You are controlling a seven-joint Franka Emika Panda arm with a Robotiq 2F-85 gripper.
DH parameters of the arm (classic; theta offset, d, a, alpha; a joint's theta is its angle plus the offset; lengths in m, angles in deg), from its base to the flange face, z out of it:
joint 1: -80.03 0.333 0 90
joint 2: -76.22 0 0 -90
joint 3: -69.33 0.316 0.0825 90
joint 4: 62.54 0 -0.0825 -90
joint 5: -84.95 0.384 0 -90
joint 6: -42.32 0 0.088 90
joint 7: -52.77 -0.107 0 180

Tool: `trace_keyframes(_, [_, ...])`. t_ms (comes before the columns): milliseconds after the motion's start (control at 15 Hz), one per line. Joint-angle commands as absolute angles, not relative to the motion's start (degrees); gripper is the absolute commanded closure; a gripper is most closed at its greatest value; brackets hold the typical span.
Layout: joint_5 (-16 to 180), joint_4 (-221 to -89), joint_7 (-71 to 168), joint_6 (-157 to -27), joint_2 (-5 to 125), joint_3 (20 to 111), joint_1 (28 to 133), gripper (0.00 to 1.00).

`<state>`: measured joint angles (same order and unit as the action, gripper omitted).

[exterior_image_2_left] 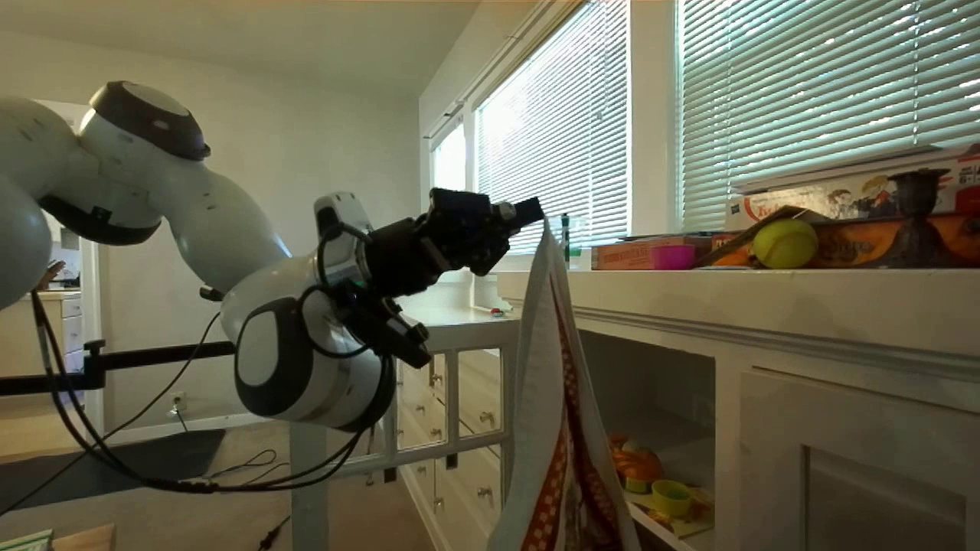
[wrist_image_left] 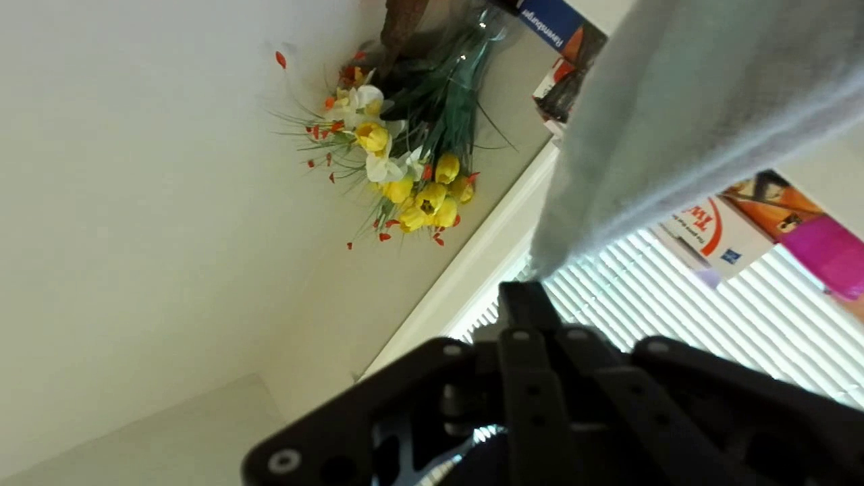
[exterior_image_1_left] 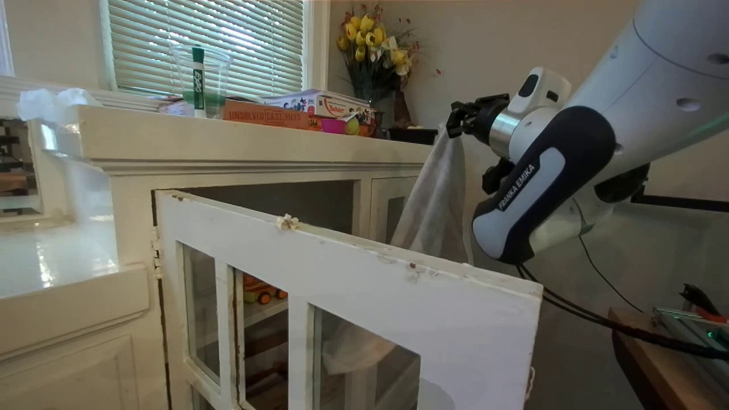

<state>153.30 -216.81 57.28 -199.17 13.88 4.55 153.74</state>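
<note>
My gripper [exterior_image_2_left: 530,211] is shut on the top corner of a white cloth towel [exterior_image_2_left: 538,344], which hangs down in a long cone. Red-orange patterned bands show along the towel's folds in that exterior view, where its lower end runs out of the picture. From the opposite direction, the towel [exterior_image_1_left: 437,196] hangs behind the opened cabinet door [exterior_image_1_left: 484,319], and its lower part shows dimly through a glass pane. In the wrist view the closed fingertips [wrist_image_left: 528,297] meet the pinched tip of the pale fabric [wrist_image_left: 648,128].
The cabinet's shelf [exterior_image_2_left: 643,520] holds toys and a yellow-green cup [exterior_image_2_left: 671,497]. On the countertop [exterior_image_1_left: 256,136] stand a clear cup with a green marker [exterior_image_1_left: 198,82], game boxes [exterior_image_1_left: 267,115], a pink cup [exterior_image_2_left: 674,256], a tennis ball [exterior_image_2_left: 785,243] and a flower vase [exterior_image_1_left: 373,85].
</note>
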Motion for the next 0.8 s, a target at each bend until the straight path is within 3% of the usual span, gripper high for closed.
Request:
trace_keyframes(0, [146.27,-219.42,58.91,-200.90,18.52,-3.46,154.93,1.00])
trace_keyframes(733, [132.54,-215.98,58.60,-200.18,23.88,-22.47,159.97,1.00])
